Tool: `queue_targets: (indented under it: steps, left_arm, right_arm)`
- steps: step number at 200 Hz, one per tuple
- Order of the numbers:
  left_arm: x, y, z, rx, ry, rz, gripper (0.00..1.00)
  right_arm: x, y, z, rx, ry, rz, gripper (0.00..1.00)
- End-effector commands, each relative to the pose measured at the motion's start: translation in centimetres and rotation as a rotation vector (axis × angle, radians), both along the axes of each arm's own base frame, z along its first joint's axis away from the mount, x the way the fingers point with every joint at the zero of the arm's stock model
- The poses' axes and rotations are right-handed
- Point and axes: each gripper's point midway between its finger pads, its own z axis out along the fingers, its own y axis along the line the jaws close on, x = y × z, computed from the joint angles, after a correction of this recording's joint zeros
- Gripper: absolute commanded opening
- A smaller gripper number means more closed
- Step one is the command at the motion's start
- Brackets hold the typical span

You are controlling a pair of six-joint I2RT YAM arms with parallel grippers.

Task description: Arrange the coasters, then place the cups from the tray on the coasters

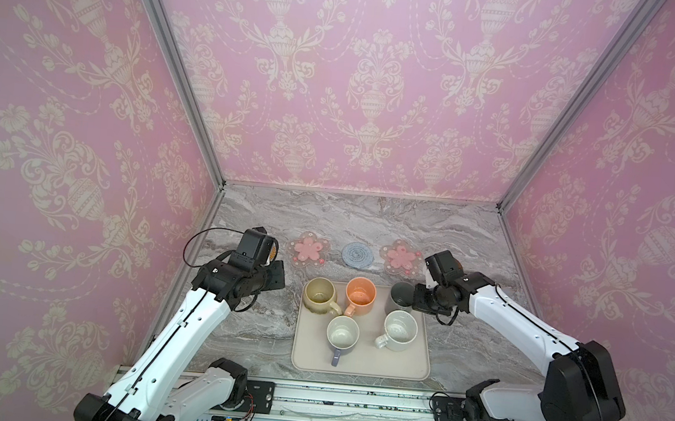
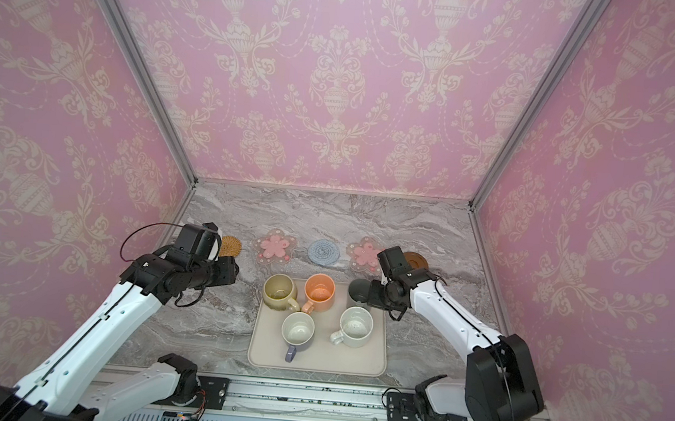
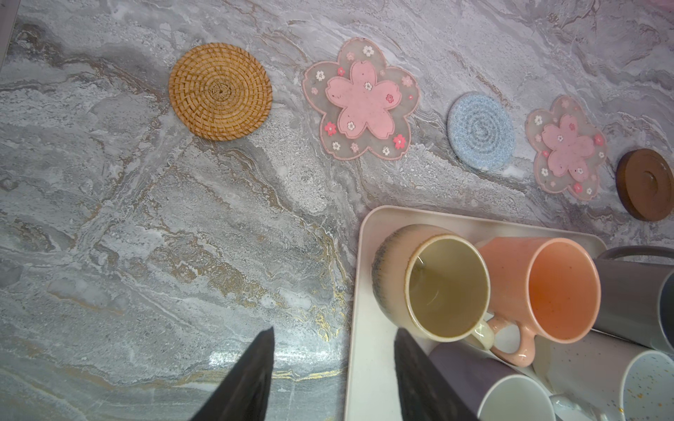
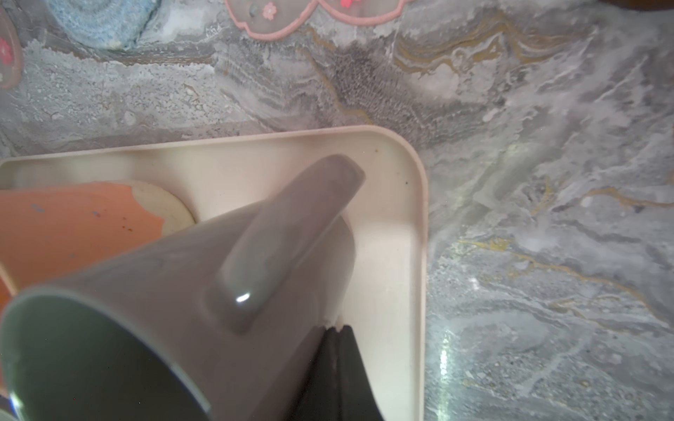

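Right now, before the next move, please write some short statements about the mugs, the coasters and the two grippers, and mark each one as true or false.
1. The lavender mug stands on the tray. True.
2. The blue-grey knitted coaster lies between the two flower coasters. True.
3. The left gripper holds a mug. False: its jaws are open and hold nothing.
4. The peach-orange mug lies on its side. False: it stands upright on the tray, mouth up.
5. The right gripper is shut, close beside the dark grey mug. True.
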Motion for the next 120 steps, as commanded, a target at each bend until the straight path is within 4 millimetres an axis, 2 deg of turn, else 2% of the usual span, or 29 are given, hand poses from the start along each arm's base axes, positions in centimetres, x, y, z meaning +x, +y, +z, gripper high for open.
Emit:
queue_targets:
  steps: [1,46,59,93,120]
  left_arm:
    - [-0.7,-0.2,0.4,-0.01,0.001,-0.022,0.56]
    - [-0.8,-0.3,0.4,-0.023,0.003,-0.016,0.56]
    - [-0.9,-0.3,0.6,-0.024,0.003,-0.015,0.56]
    - [-1.3,-0.1,0.6,-0.017,0.008,-0.013,0.56]
    - [-1.3,0.0,0.4,-0.016,0.011,-0.005,0.56]
  right_arm:
    - [-0.4,1.6,-0.1,0.058,0.012,0.003,0.0]
    - [-0.4,3.7,0.0,0.116,-0.002,0.026,0.0]
    - [-0.4,3.7,0.4,0.103,-0.009,0.039,0.0]
    - [0.5,0.1,3.2,-0.076,-0.099,0.031,0.01]
    - [2.1,-1.8,5.3,-0.09,-0.149,-0.013,0.07]
